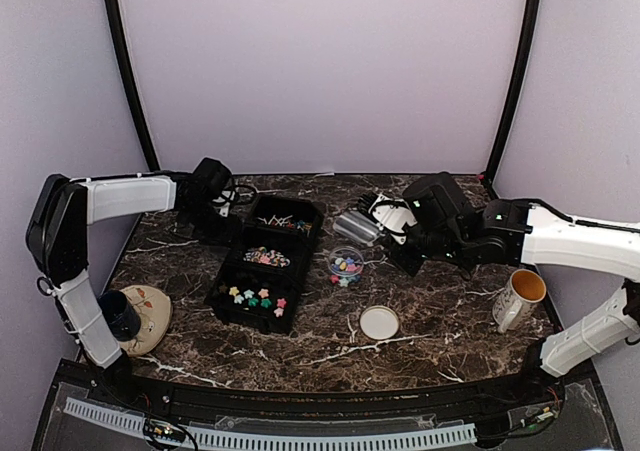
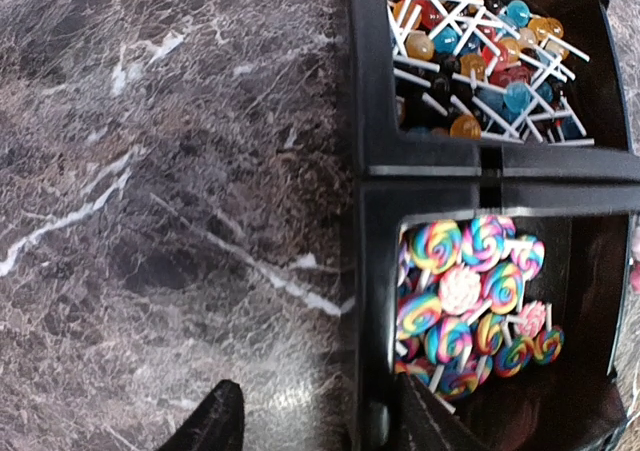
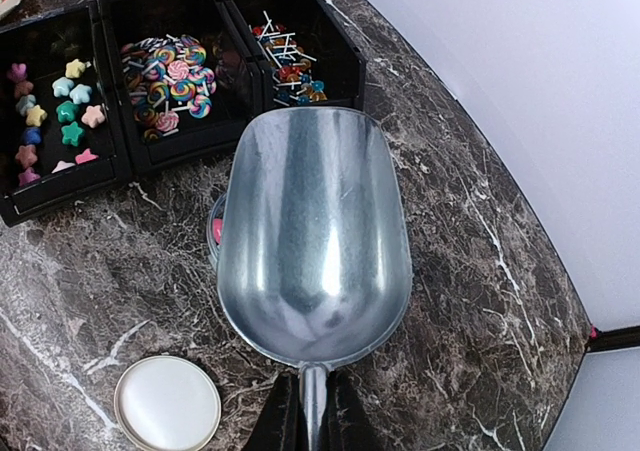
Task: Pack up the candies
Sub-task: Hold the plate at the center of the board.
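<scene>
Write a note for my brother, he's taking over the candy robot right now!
Left fingers: open, either side of the tray wall, holding nothing.
Right fingers: shut on the scoop, which is empty, near the jar.
Candies: stars, swirl lollies and stick lollies in the tray's three bins.
Done: a few stars in the jar.
Left: scoop more, then fit the lid, which lies on the table.
</scene>
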{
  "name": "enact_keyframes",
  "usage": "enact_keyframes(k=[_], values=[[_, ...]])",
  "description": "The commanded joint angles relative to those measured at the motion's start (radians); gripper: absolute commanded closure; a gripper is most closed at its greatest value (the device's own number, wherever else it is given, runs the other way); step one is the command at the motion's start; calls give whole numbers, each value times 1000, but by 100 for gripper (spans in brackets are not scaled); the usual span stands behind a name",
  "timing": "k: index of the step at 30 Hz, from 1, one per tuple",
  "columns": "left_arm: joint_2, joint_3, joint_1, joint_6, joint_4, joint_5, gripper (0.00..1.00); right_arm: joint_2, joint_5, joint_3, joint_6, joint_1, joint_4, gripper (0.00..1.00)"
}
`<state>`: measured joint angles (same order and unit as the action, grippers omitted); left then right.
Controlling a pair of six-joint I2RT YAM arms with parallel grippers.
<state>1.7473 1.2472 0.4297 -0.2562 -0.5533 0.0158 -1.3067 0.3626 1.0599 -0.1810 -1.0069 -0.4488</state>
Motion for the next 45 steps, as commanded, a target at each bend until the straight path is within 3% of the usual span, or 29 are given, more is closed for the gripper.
enact_keyframes(k=[1,10,16,33,38,45], values=[[45,64,0,26,-1,21,49,23,-10,-7,7,-12,41,100],[119,107,-6,33,-10,65,63,14,-22,-18,3,-12,54,100],[148,101,-6,41,-7,76,66,16,-24,-21,-1,-11,53,100],[119,81,-7,20,8,118,100,-65,-85,76,-3,-19,-40,100],[63,45,-6,-5,20,161,100,-116,-109,174,-1,-47,-100,100],[-70,-75,-1,-47,43,179,100,-295,-140,401,-9,-82,-308,100]])
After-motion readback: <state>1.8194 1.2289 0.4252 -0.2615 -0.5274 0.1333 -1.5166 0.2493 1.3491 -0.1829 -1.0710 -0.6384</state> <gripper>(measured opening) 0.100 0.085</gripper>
